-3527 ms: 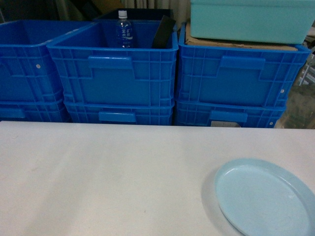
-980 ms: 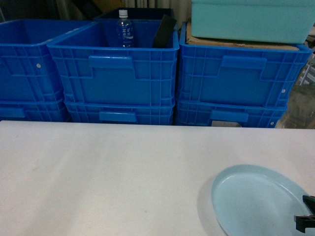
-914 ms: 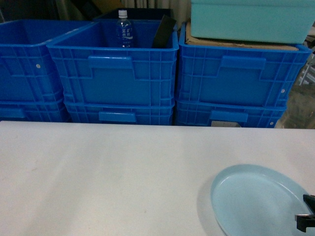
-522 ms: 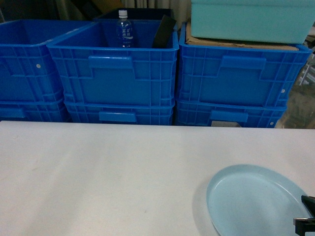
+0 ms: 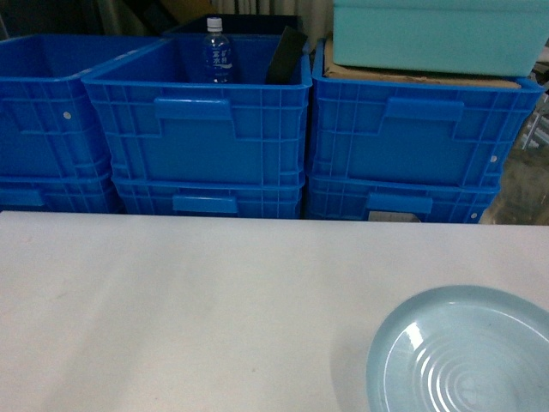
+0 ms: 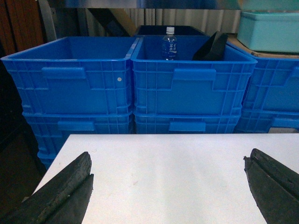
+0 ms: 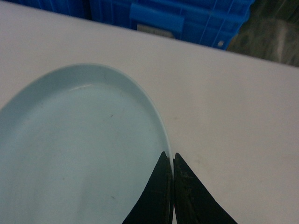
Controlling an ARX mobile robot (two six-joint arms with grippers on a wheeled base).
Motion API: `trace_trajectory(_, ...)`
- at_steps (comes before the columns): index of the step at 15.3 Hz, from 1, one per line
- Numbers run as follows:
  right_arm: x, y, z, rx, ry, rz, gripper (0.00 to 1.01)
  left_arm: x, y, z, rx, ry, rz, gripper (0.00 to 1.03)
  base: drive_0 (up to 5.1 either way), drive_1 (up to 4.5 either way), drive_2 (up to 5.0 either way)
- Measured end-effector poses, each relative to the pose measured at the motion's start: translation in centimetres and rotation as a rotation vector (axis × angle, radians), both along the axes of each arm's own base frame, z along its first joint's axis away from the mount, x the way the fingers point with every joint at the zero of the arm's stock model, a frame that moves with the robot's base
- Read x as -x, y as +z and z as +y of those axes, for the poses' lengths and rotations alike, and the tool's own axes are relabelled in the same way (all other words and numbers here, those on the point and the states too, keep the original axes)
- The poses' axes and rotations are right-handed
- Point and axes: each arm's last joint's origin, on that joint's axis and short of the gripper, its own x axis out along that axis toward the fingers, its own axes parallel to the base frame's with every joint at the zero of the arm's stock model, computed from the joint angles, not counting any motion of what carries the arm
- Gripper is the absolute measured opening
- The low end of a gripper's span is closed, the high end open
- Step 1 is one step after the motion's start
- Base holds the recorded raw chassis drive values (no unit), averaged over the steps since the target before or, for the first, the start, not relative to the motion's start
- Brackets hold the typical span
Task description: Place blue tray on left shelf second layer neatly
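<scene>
My right end effector point(image 7: 172, 161) pinches the blue tray point(image 7: 79, 154) by its rim, tilted above the bench point(image 5: 171, 300) at near right; left end effector point(image 6: 168, 179) gapes wide over bare bench before blue crates point(image 6: 191, 84)

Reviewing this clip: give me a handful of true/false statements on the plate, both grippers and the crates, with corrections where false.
1. The right gripper is pinched on the rim of the blue tray. True.
2. The left gripper holds the tray. False: its fingers stand wide apart over the bare white table.
3. A water bottle stands in a blue crate. True.
4. The teal tub sits on the white table. False: it rests on cardboard atop the right-hand crate stack.
5. In the head view the tray's upper-face rings show. True.
</scene>
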Motion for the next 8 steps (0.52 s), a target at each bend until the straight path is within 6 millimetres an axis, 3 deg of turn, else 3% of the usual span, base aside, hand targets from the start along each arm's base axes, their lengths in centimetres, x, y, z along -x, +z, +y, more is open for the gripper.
trace_trajectory(3,0.9,4.0,0.0,0.016,0.016,-0.200,0.02,0.0,0.0,0.0,0.000,0.000,0.000,0.98,0.0,0.00,0.0)
trace_trajectory(8,2.2,7.4,0.0,0.031,0.034,-0.334,0.02,0.0,0.0,0.0,0.000,0.000,0.000,0.98,0.0,0.00,0.0)
